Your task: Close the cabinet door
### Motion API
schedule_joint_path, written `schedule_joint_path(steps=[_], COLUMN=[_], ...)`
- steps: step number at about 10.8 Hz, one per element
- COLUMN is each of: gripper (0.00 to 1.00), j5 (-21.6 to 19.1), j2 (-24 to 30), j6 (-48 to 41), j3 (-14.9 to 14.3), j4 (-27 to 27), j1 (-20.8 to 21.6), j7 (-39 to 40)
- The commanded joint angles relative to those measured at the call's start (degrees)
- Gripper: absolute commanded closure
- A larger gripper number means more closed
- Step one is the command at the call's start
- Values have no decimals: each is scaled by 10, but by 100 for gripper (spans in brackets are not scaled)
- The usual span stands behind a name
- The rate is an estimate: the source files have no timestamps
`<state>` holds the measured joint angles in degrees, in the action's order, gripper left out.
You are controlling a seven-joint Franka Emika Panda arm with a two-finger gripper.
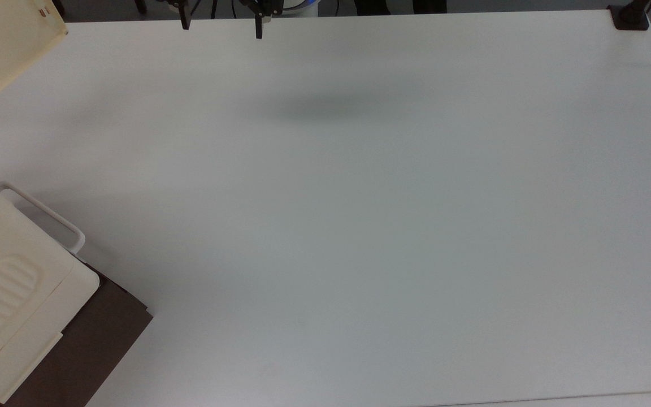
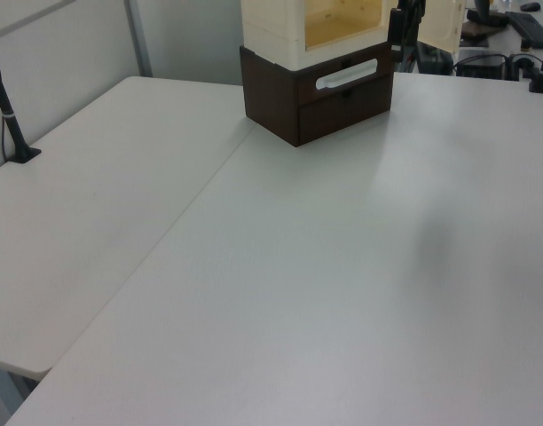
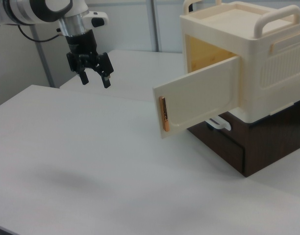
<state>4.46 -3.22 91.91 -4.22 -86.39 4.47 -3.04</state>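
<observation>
Cream cabinet door hung wide open off the cabinet, well apart from the released, empty end effector. Best approached behind the copper handle, then pushed steadily shut.

You've got a white surface, mostly bare. A cream cabinet on a dark brown base sits on it, at the right view's right edge.
</observation>
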Motion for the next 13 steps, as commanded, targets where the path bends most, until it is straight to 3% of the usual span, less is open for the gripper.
schedule_joint_path(steps=[1,4,5,8,9,13], gripper=[3,10,27,94,100,100], j5=[1,1,1,-1,-1,-1], j2=[15,15,15,15,15,15], j6=[-12,-12,-12,-16,-16,-14], j3=[-1,-1,-1,-1,-1,-17], j4=[-16,-17,-16,-13,-12,27], j1=[4,4,4,0,-2,-23], j7=[1,6,18,22,22,22])
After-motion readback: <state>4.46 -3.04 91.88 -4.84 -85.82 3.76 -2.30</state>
